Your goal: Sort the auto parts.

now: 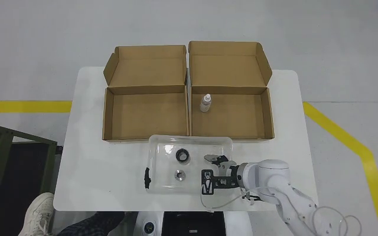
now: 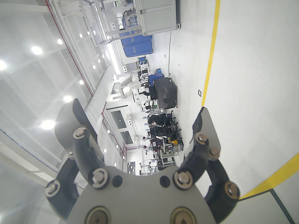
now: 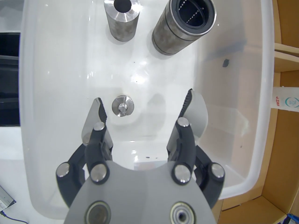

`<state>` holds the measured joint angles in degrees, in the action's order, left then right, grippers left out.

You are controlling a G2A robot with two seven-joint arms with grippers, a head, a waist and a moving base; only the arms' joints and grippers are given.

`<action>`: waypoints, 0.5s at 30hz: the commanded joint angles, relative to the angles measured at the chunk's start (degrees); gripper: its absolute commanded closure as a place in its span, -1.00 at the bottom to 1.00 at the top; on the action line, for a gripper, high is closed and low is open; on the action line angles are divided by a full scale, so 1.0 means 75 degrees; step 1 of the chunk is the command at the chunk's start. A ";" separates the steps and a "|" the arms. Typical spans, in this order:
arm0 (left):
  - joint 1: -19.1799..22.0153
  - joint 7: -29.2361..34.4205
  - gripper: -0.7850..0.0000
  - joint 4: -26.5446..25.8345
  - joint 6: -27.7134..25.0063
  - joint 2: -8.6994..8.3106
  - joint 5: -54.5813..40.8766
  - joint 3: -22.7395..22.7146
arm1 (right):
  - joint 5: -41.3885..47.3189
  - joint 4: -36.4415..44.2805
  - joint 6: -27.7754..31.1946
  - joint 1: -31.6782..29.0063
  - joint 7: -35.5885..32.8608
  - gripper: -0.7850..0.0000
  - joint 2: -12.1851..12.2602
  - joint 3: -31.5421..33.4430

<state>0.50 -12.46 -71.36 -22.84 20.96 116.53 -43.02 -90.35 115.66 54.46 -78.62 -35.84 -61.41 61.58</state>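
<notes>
A clear plastic tray at the table's front holds the parts. In it stand a black-ringed linear bearing, a steel cylinder with a bore, and a small steel stud. My right gripper hangs open above the tray, with the stud seen between its fingers, close to the one farther from the boxes and untouched. Bearing and cylinder stand ahead of the fingertips. A white bottle stands in the right cardboard box. My left gripper is open, holds nothing and faces the hall.
An open cardboard box stands left of the right one, both behind the tray. A black clip sits on the tray's left rim. The tray wall is seen beside one right finger. Bare white table lies on both sides.
</notes>
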 commanded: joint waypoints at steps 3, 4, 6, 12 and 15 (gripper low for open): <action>0.0000 0.0000 -1.00 0.0000 0.0000 0.0000 0.0000 0.0000 | -0.0055 -0.0008 0.0042 0.0041 -0.0055 -0.36 0.0015 -0.0056; 0.0000 0.0000 -1.00 0.0000 0.0000 0.0000 0.0000 0.0000 | -0.0063 -0.0001 0.0065 0.0038 -0.0062 -0.29 0.0019 -0.0080; 0.0000 0.0000 -1.00 0.0000 0.0000 0.0000 0.0000 0.0000 | -0.0089 0.0014 0.0116 0.0037 -0.0084 -0.21 0.0029 -0.0122; 0.0000 0.0000 -1.00 0.0000 0.0000 0.0000 0.0000 0.0000 | -0.0111 -0.0049 0.0191 0.0081 -0.0152 0.07 0.0047 -0.0235; 0.0000 0.0000 -1.00 0.0000 0.0000 0.0000 0.0000 0.0000 | -0.0083 -0.0083 0.0205 0.0116 -0.0166 0.13 0.0052 -0.0279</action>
<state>0.50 -12.46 -71.36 -22.84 20.96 116.53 -43.02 -91.07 115.12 55.99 -77.84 -37.05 -61.03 59.58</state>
